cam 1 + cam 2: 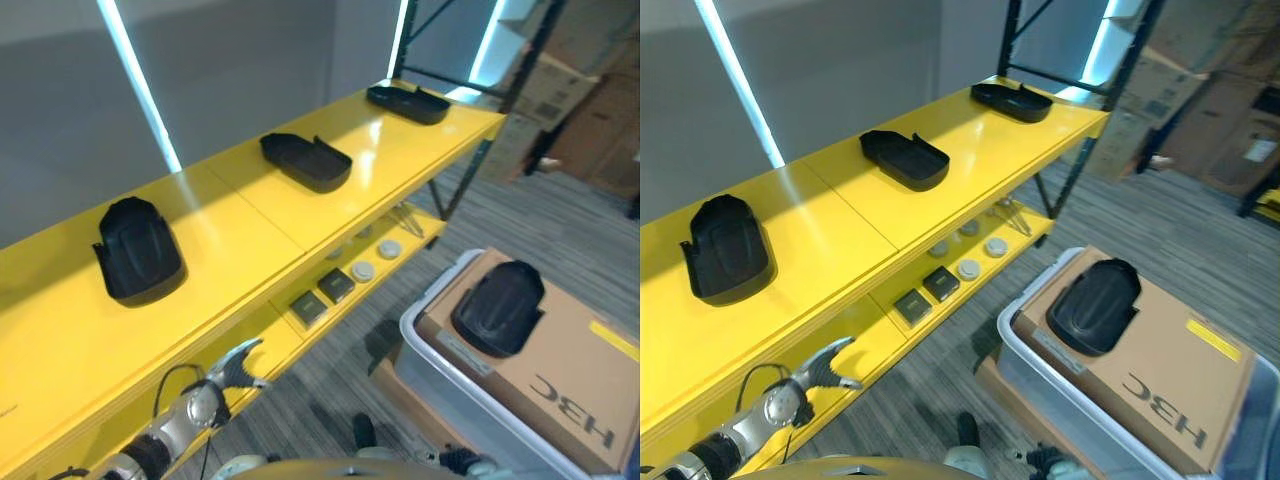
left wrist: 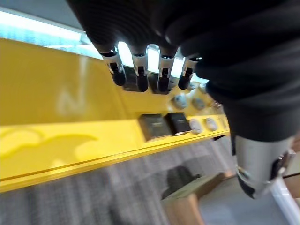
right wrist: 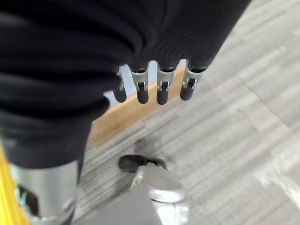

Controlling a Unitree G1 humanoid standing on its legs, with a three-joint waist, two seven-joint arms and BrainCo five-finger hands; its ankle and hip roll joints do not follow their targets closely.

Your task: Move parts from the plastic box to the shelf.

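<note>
Upside-down black letters mark the cardboard box (image 1: 560, 350) under one part (image 1: 497, 307).

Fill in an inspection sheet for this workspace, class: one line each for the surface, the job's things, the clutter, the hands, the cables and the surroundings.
Surface: yellow shelf, top board glossy, with a lower board beneath.
Job's things: three black parts on the top board, near, middle and far; a fourth black part lies on a cardboard box in the plastic box.
Clutter: two small dark square boxes and round discs on the lower board.
Hands: left hand at the shelf's front edge, fingers relaxed, holding nothing; right hand over the floor, empty.
Cables: a black one loops up at the left wrist.
Surroundings: grey carpet, stacked cartons, grey wall.
</note>
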